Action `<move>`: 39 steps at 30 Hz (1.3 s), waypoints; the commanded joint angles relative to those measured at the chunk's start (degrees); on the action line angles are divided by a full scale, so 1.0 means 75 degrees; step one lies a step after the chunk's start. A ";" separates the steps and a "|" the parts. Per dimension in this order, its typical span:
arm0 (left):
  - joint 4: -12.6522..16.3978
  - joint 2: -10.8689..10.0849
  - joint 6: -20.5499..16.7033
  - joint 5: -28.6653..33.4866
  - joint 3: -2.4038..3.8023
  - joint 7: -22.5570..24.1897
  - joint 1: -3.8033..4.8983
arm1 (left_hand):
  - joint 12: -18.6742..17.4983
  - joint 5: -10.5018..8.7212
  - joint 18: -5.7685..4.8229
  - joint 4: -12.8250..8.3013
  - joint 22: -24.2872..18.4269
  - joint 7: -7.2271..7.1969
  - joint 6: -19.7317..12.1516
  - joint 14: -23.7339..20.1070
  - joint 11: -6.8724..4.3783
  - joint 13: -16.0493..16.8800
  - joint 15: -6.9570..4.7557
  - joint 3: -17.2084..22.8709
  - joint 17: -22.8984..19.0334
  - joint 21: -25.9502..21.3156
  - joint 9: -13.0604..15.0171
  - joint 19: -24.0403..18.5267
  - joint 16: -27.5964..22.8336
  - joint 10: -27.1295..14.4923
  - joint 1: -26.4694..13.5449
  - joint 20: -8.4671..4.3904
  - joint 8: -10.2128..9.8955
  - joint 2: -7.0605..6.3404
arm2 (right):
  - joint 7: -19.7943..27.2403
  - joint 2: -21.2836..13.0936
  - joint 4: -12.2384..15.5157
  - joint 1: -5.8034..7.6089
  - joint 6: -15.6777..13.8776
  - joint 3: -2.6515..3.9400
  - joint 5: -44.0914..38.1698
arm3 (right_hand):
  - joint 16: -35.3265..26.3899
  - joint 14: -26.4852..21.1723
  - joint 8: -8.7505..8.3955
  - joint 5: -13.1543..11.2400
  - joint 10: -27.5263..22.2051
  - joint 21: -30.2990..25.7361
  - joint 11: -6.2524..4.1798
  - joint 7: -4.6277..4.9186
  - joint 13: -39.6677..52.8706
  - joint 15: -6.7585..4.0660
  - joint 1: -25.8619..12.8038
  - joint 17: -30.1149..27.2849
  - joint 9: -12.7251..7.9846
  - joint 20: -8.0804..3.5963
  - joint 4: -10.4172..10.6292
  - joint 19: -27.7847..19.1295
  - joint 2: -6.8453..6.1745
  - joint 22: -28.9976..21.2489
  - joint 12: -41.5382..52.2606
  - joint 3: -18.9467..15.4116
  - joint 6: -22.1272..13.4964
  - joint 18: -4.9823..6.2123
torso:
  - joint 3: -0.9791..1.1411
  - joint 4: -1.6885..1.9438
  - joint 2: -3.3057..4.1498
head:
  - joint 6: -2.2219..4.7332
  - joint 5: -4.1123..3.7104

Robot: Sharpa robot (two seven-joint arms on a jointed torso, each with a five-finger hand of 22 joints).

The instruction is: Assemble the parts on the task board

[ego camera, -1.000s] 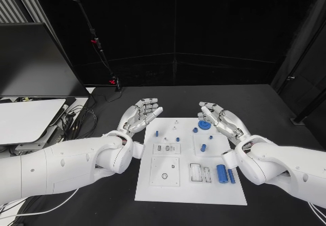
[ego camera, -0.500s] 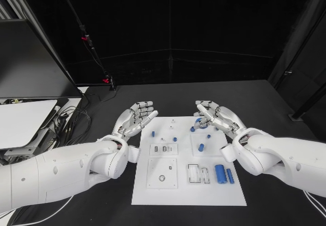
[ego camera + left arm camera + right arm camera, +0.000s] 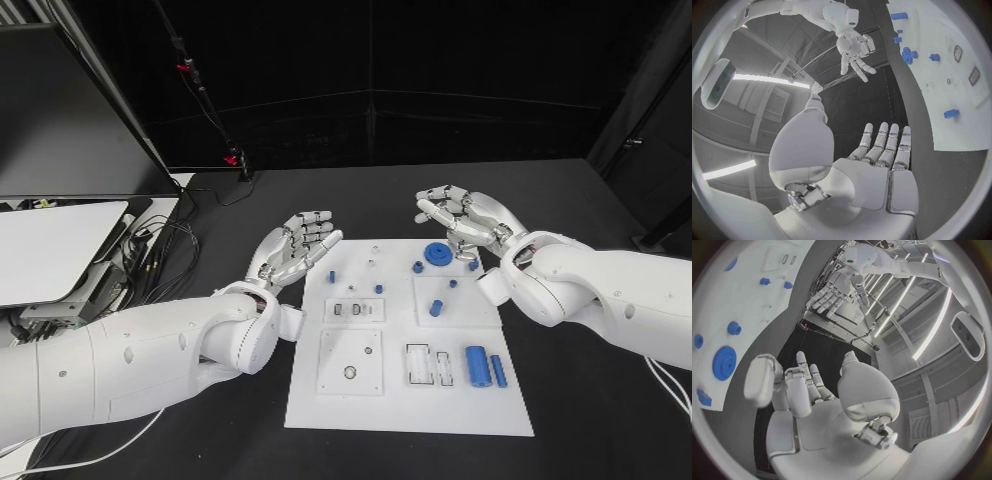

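Overhead, the left hand (image 3: 293,249) hovers empty, fingers spread, just off the board (image 3: 408,390); the right hand (image 3: 462,225) hangs empty with fingers apart, the blue gear (image 3: 436,250) just below its fingertips. Left wrist: straight fingers (image 3: 893,148), board (image 3: 967,125) beside them. Right wrist: loosely bent fingers (image 3: 801,377), gear (image 3: 724,361) beside them.

Board centre: the task board (image 3: 411,400) lies uncovered between the hands.
Upper left flank: left hand (image 3: 293,247) hovers beside the board edge.
Upper right corner: right hand (image 3: 459,222) hangs above the blue gear (image 3: 436,250).
Frame left: monitor (image 3: 65,120) and cables (image 3: 159,250) crowd the table edge.
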 commanded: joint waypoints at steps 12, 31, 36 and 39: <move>-0.0018 0.0006 0.0104 -0.0058 0.0007 0.2497 0.0014 | 0.0054 -0.0064 0.0155 -0.0001 0.0012 0.1263 0.0067 0.0012 0.0056 -0.0023 0.0047 0.0100 -0.0001 0.0036 -0.0028 0.0001 0.0033 0.0006 0.0013 0.0081 0.0036 0.0134 | -0.1630 0.0560 -0.0905 0.0073 0.0149 -0.0002 -0.4348 | 0.0110 0.0568 -0.1509 -0.0316 0.1061 0.1033 -0.0250 0.0331 -0.0004 -0.0230 0.3142 0.0724 -0.0039 -0.0151 -0.1085 0.0372 -0.0277 0.1712 -0.0907 0.0713 0.3410 -0.0285 | 0.0034 0.0093 0.0053 | -0.0116 -0.0120; -0.0044 -0.0030 0.0108 -0.0058 0.0006 0.2480 0.0011 | 0.0081 -0.0111 0.0175 -0.0005 0.0018 0.1263 0.0060 0.0012 0.0057 -0.0050 0.0052 0.0218 -0.0003 0.0050 -0.0078 -0.0012 0.0049 -0.0005 0.0038 0.0105 0.0063 0.0279 | -0.3044 0.0917 -0.1126 0.0060 0.1076 -0.0007 -0.7060 | 0.0095 0.0612 -0.2855 -0.0305 0.1971 0.1097 -0.0547 -0.0020 -0.0006 -0.0454 0.4040 0.0864 -0.0021 -0.0393 -0.0994 0.0424 -0.0656 0.1900 -0.1754 0.0753 0.4569 -0.0329 | -0.0022 0.0074 -0.0093 | -0.0326 -0.0243; -0.0046 -0.0041 0.0110 -0.0058 0.0006 0.2476 0.0011 | 0.0081 -0.0111 0.0175 -0.0005 0.0018 0.1263 0.0060 0.0012 0.0057 -0.0050 0.0052 0.0218 -0.0003 0.0050 -0.0078 -0.0012 0.0049 -0.0005 0.0038 0.0105 0.0063 0.0279 | -0.3214 0.0953 -0.1152 0.0054 0.1340 -0.0008 -0.7175 | 0.0091 0.0610 -0.3007 -0.0307 0.2062 0.1093 -0.0528 -0.0008 -0.0003 -0.0432 0.4038 0.0852 -0.0020 -0.0375 -0.0910 0.0414 -0.0686 0.1889 -0.1861 0.0723 0.4622 -0.0326 | -0.0031 0.0079 -0.0120 | -0.0361 -0.0272; -0.0047 -0.0046 0.0114 -0.0058 0.0006 0.2469 0.0011 | 0.0090 -0.0123 0.0181 -0.0006 0.0020 0.1263 0.0056 0.0010 0.0057 -0.0059 0.0052 0.0254 -0.0004 0.0055 -0.0095 -0.0017 0.0055 -0.0012 0.0045 0.0111 0.0072 0.0324 | -0.3286 0.0983 -0.1190 0.0050 0.1417 -0.0008 -0.7206 | 0.0086 0.0607 -0.3090 -0.0306 0.2127 0.1089 -0.0512 0.0001 -0.0001 -0.0412 0.4046 0.0833 -0.0016 -0.0361 -0.0863 0.0406 -0.0702 0.1880 -0.1923 0.0707 0.4666 -0.0324 | -0.0034 0.0079 -0.0128 | -0.0370 -0.0275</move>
